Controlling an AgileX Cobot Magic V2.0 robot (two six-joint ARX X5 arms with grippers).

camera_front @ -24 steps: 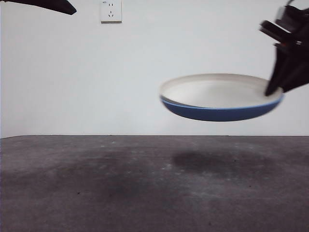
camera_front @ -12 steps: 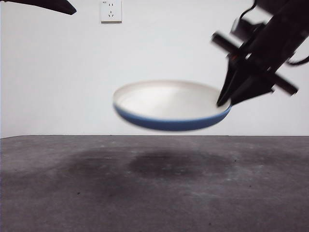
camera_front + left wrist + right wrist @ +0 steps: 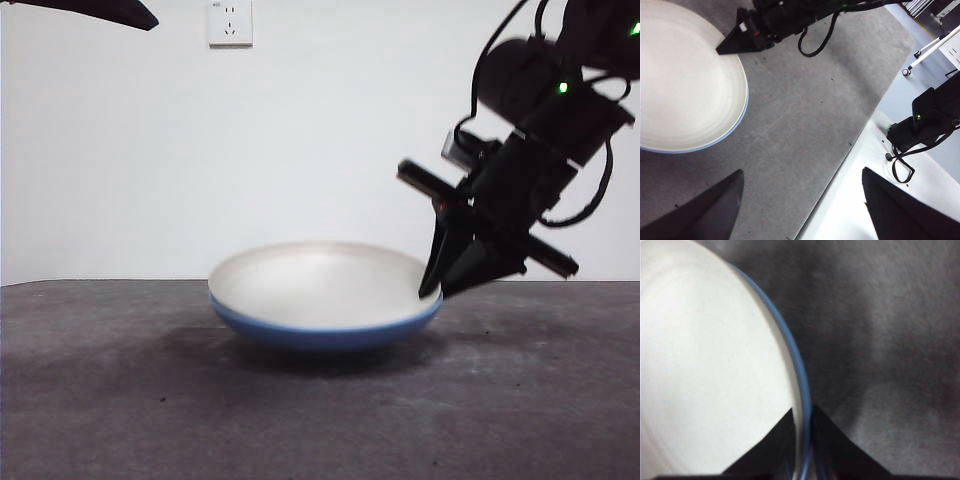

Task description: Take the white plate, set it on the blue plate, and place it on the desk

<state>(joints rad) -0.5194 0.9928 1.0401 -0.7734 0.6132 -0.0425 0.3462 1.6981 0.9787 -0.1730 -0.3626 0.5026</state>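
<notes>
Counter (image 3: 120, 400): dark grey-brown, matte, faint pale specks and scuffs. Blue plate (image 3: 325, 335) hangs just above it, a dark shadow pooled under its base; white plate (image 3: 315, 285) nested inside. Stack hangs just beside the right hand (image 3: 440, 290), whose jaws pinch both rims at the near edge; counter past the hand on the far side bare.

the white plate (image 3: 318, 282) sits nested in the blue plate (image 3: 325, 336), and the stack hangs just above the desk (image 3: 120, 400), about at the centre in the front view. the right gripper (image 3: 432, 292) is at the stack's right rim, one jaw inside over the white plate and one outside the blue plate's wall, pinching both rims. the left gripper (image 3: 800, 200) hangs above the desk, well apart from the stack, near the desk's edge.
</notes>
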